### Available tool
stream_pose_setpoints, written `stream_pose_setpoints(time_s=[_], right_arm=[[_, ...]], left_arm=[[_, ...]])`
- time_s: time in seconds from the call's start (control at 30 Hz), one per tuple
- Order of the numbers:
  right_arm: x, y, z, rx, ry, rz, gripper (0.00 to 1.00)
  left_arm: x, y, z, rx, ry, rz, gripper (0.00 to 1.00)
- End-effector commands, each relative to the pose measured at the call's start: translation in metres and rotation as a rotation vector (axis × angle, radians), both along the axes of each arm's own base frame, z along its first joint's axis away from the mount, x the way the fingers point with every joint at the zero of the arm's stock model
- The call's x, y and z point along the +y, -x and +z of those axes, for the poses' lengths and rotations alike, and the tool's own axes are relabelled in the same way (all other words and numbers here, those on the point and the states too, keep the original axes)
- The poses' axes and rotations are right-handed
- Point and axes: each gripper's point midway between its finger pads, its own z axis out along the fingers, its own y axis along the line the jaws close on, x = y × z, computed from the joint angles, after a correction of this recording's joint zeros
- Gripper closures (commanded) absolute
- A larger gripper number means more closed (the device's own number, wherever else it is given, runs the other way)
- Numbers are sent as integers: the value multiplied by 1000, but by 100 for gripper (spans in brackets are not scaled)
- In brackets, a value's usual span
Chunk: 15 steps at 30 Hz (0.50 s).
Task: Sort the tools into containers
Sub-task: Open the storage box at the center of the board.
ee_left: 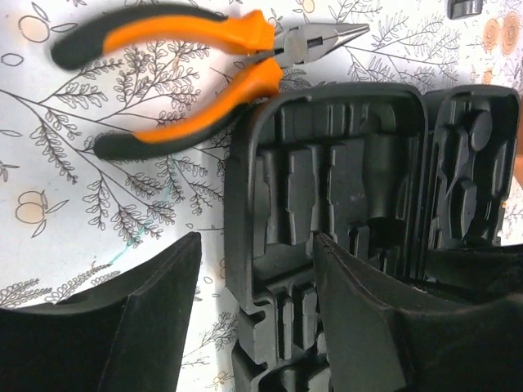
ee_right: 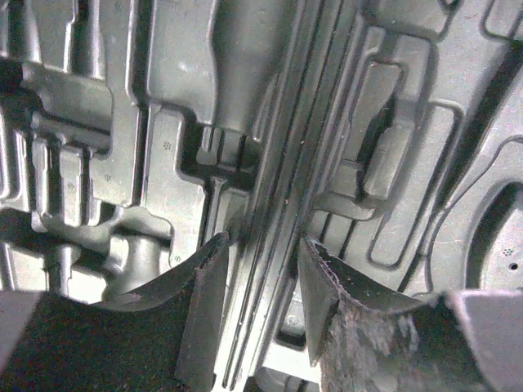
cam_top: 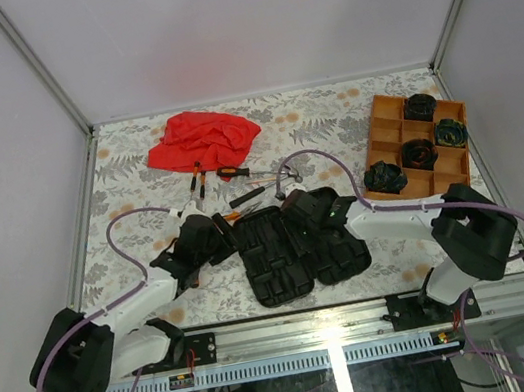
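Left wrist: pliers [ee_left: 245, 33] lie crosswise, nose pointing right.

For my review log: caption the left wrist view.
Left jaws open above the black tool case, orange-handled pliers lying beside it.

One black tool case [cam_top: 291, 247], open in two halves. One orange tray [cam_top: 385, 125]. Four coiled bundles [cam_top: 384, 178] in that tray, each in a compartment of its own: three dark, one greenish [cam_top: 451, 132]. Four hand tools loose on the desk [cam_top: 329, 113], as far as can be made out: one pair of orange-handled pliers [ee_left: 208, 37] beside the case, what looks like a second, smaller pair [cam_top: 198, 179], one screwdriver [cam_top: 236, 172], one hammer [cam_top: 247, 198]. One red cloth [cam_top: 201, 138]. Two arms [cam_top: 142, 293].
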Motion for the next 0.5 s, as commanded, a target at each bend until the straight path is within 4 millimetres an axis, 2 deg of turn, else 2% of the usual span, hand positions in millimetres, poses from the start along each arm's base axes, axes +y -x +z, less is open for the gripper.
stream_pose_setpoints(time_s=[0.0,0.2,0.3,0.47], right_arm=[[14,-23,-3,-50,3,-58,54],[16,-26,3,-63,-1,-69,55],[5,-22,5,-64,18,-83,54],[-14,-7,-7,-36,20,-126,55]], left_arm=[[8,-6,10,-25,-16,37,44],[16,-6,19,-49,-32,56,42],[17,-6,21,-56,-34,53,41],[15,-7,22,-58,-37,40,41]])
